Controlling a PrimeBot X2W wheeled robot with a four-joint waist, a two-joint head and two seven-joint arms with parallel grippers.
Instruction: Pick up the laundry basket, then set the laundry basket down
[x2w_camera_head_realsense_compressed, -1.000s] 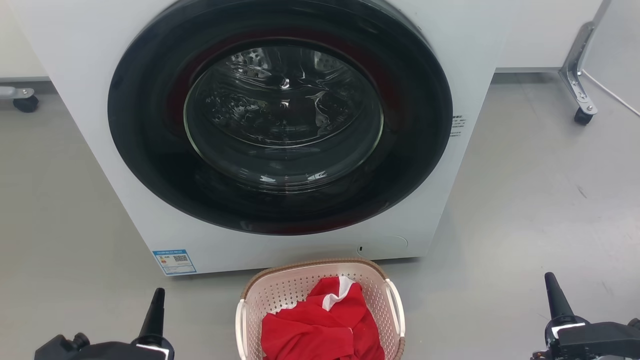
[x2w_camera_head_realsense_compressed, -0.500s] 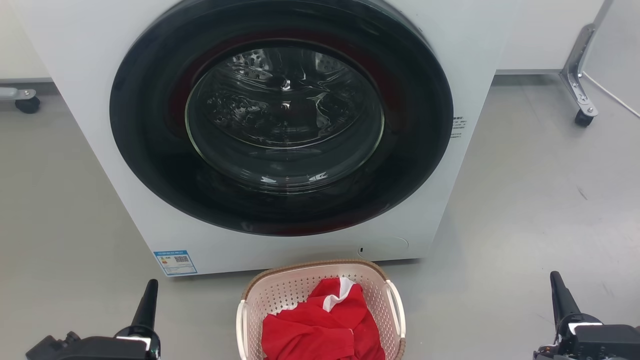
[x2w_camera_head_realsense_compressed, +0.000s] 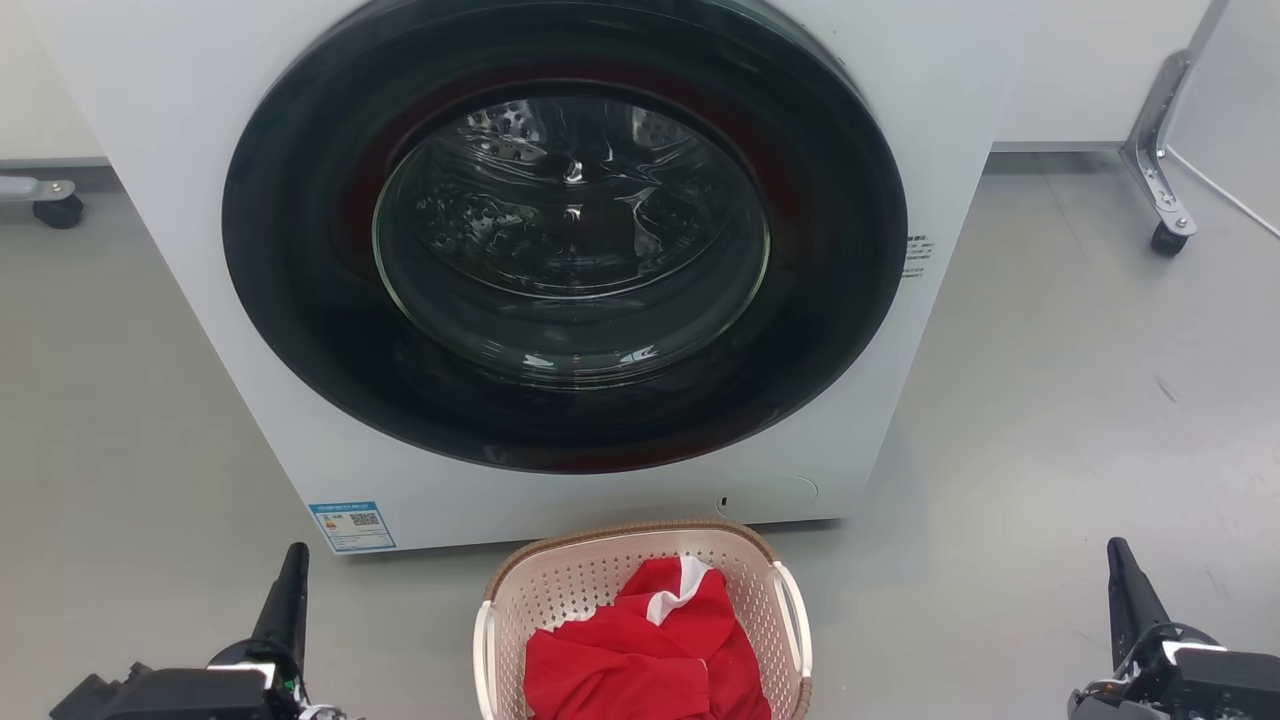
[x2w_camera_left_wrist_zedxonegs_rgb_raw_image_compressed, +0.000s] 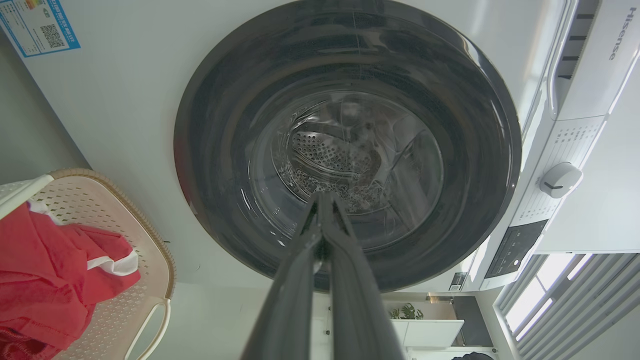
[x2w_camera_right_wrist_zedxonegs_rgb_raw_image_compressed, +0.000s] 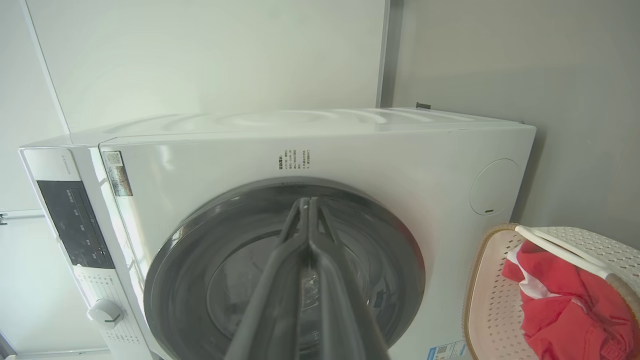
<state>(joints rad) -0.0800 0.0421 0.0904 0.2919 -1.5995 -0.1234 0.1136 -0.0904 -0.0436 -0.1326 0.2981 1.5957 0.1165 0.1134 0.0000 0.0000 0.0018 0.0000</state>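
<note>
The laundry basket (x2w_camera_head_realsense_compressed: 580, 580), pale pink-cream with perforated walls, a brown woven-look rim and white side handles, stands on the floor just in front of the washing machine, at the bottom centre of the head view. It shows too at the lower left of the left wrist view as the laundry basket (x2w_camera_left_wrist_zedxonegs_rgb_raw_image_compressed: 107, 222) and at the lower right of the right wrist view as the laundry basket (x2w_camera_right_wrist_zedxonegs_rgb_raw_image_compressed: 495, 305). Red clothing (x2w_camera_head_realsense_compressed: 640, 650) with a white trim lies inside it. My left gripper (x2w_camera_head_realsense_compressed: 290, 572) is well left of the basket, shut and empty. My right gripper (x2w_camera_head_realsense_compressed: 1120, 568) is far right of it, shut and empty.
A white front-loading washing machine (x2w_camera_head_realsense_compressed: 940, 120) with a closed dark round door (x2w_camera_head_realsense_compressed: 565, 235) stands directly behind the basket. Grey floor (x2w_camera_head_realsense_compressed: 1050, 400) lies open on both sides. A caster leg (x2w_camera_head_realsense_compressed: 1160, 210) stands at the back right and another caster (x2w_camera_head_realsense_compressed: 55, 205) at the back left.
Both grippers have drifted outward and slightly up in the head view, the left one to the left, the right one to the right. The basket has not moved.
</note>
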